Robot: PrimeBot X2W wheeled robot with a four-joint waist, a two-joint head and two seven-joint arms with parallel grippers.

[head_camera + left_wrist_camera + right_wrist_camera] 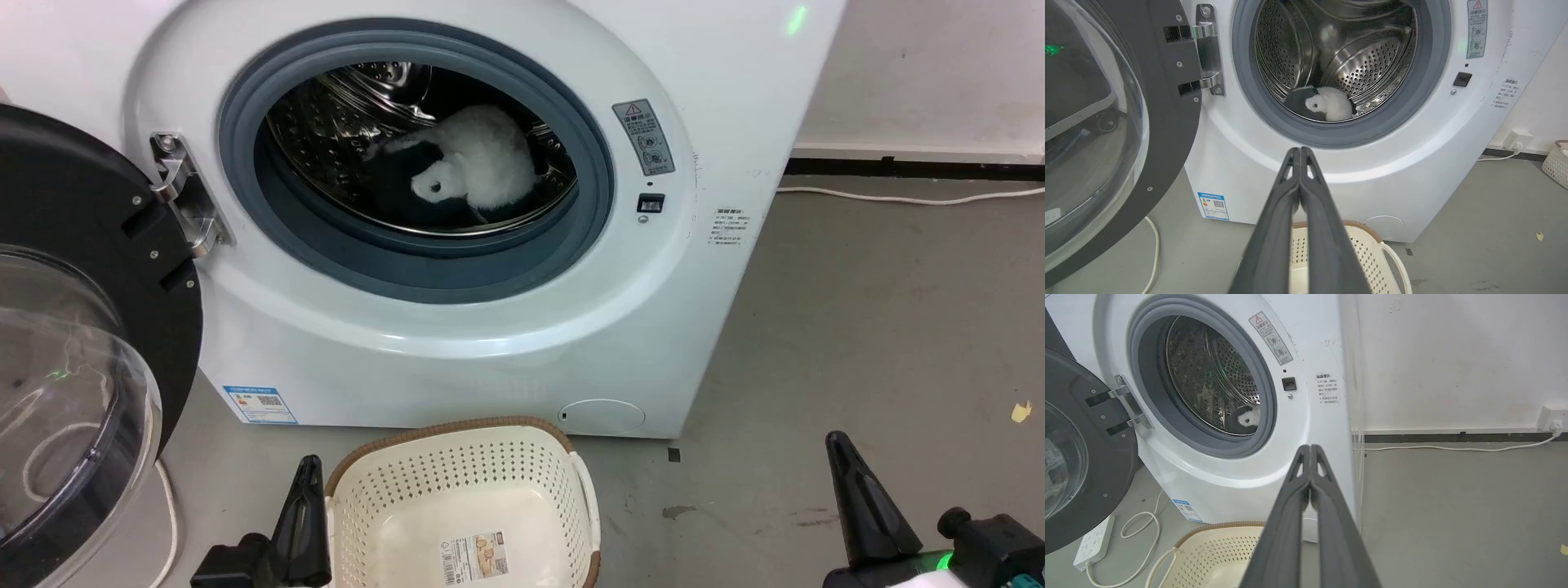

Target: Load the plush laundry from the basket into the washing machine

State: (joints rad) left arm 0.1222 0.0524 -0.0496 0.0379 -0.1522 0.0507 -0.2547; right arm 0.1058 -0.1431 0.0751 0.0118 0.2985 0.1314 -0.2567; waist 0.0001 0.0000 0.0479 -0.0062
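One plush toy (482,163) is seen lying in the drum (343,122) of the one washing machine (457,351), above and ahead of the left tool (1300,153) and the right tool (1310,448), both with fingers pressed together and nothing held, with the one basket (457,469) on the floor between them and the open door (73,188) nearer the left.

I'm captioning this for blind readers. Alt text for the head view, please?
A black-and-white plush toy lies in the drum of a white washing machine, its door open at left. Before it on the floor, a cream basket holds just a paper label, between the shut left gripper and right gripper.
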